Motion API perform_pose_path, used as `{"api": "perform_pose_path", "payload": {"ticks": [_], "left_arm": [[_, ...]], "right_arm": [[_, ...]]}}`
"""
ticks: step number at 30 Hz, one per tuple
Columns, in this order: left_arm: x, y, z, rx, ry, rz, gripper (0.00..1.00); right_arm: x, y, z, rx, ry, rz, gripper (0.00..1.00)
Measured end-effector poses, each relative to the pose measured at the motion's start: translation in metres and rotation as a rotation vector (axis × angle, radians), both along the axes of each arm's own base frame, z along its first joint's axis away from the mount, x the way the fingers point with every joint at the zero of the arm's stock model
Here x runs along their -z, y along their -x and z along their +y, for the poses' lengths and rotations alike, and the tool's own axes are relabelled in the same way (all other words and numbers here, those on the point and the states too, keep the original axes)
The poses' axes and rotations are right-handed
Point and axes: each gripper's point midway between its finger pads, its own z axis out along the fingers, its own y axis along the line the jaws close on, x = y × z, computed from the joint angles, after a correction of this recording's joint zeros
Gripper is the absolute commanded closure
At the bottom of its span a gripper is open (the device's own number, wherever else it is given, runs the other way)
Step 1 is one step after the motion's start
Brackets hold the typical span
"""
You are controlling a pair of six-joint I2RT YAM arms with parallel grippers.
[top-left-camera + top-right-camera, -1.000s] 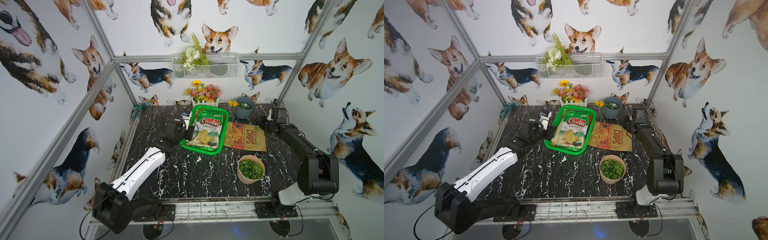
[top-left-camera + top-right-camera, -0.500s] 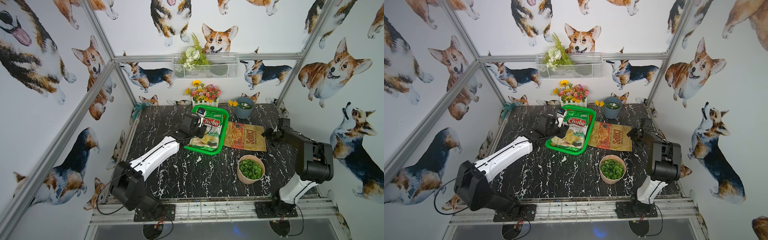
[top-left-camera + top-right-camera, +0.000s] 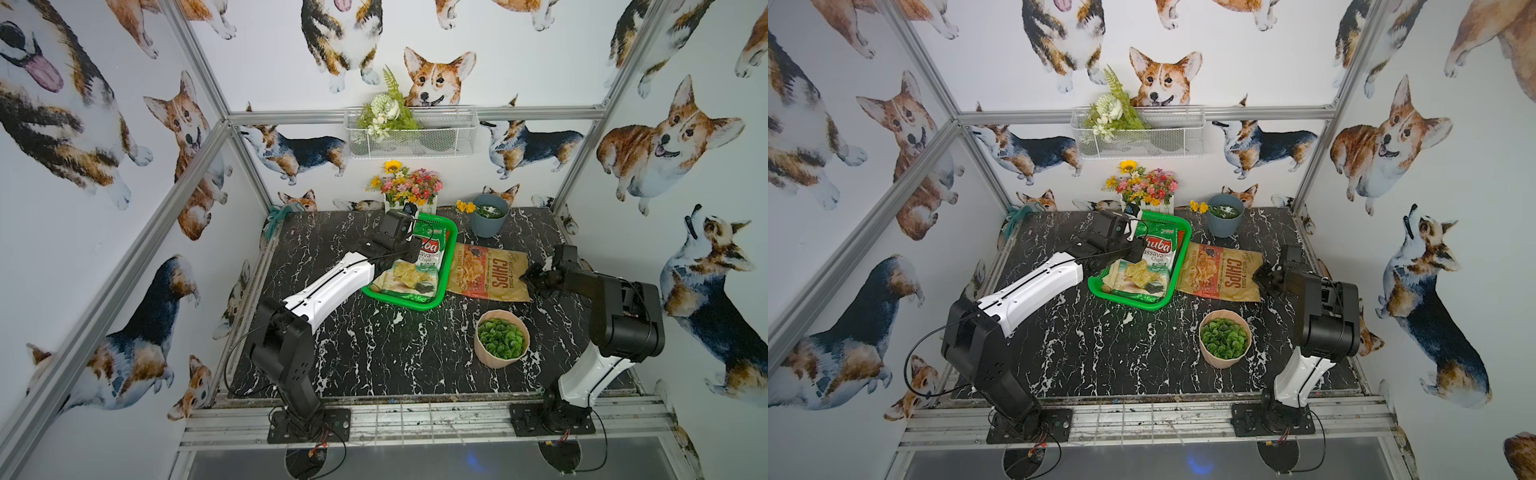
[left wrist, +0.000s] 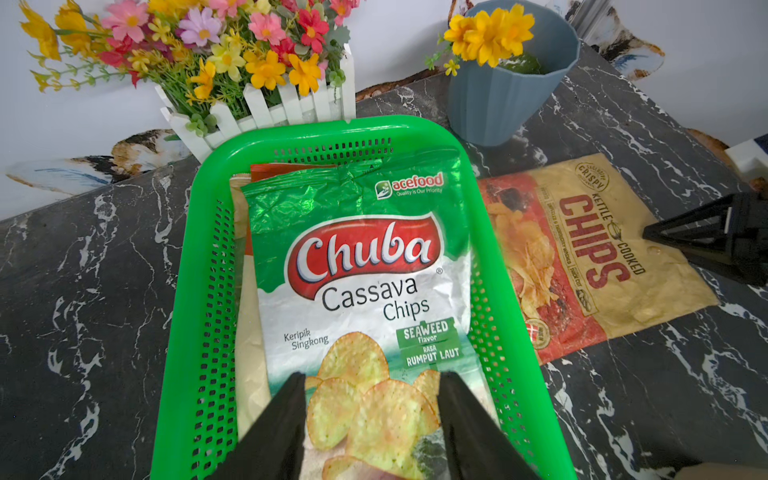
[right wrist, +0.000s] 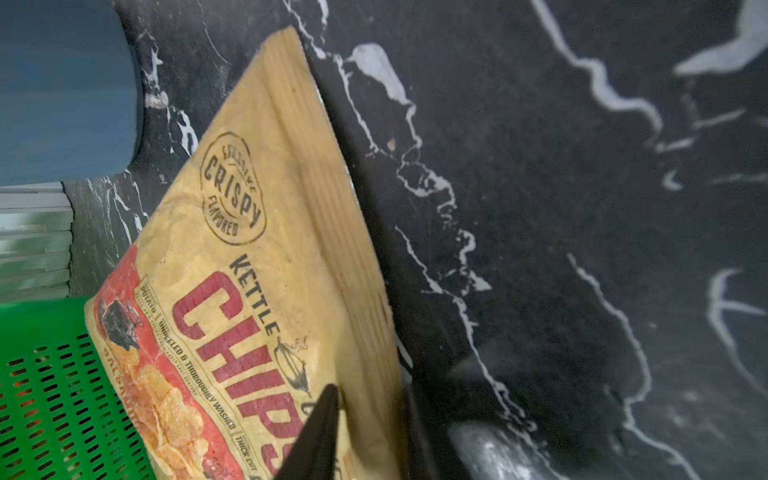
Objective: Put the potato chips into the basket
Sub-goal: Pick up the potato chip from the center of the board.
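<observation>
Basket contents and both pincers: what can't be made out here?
Bags under the Chuba bag in the basket: left wrist view shows only a cream edge and a rust edge; it covers the rest, no count.
Right pincer at the tan CHIPS bag: right wrist view shows one finger on it, the other lost against the dark table; top views too small; grip unclear.
Left pincer: open over the Chuba bag; contact unclear.

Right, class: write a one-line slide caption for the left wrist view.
Open left claw over the Chuba bag in the green basket, tan chips bag lying alongside.
</observation>
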Motion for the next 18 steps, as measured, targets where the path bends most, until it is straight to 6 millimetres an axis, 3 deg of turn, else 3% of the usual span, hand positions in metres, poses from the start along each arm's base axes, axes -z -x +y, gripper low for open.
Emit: {"api": "perform_pose_path", "payload": {"ticks": [3,6,11,14,18], "left_arm": [[-0.002,0.002,0.003,-0.008,0.0,-0.005,0.44],[-0.006,0.003,0.005,-0.013,0.001,-0.014,0.44],[-0.015,0.006,0.01,-0.038,0.02,-0.03,0.44],[-0.033,0.009,0.012,-0.049,0.061,-0.068,0.44],[-0.049,0.012,0.014,-0.057,0.098,-0.097,0.44]], "right_arm": [[-0.013,-0.001,0.004,-0.008,-0.013,-0.031,0.98],[-0.05,-0.006,0.006,-0.01,-0.005,-0.11,1.0],[-0.15,-0.024,0.011,-0.007,0.034,-0.337,1.0],[-0.207,-0.029,0.018,0.001,0.044,-0.455,1.0],[-0.278,-0.036,0.049,-0.05,0.038,-0.599,1.0]]}}
